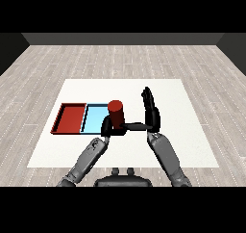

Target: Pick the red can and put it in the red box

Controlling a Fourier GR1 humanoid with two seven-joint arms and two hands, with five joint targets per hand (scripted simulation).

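The red can (115, 114) stands upright right by the right edge of the light blue tray (94, 117). My right hand (153, 112) is to the can's right, fingers straight and pointing away from me, its thumb (136, 127) stretched left until it reaches the can's lower side. The fingers are apart from the can. My left hand (105, 128) sits low at the can's left, over the blue tray's near right corner, closed around the can's lower part. The red tray (71, 118) lies left of the blue one with nothing in it.
The two trays lie side by side on the left half of the white table (187, 131). Grey wooden floor surrounds the table on all sides.
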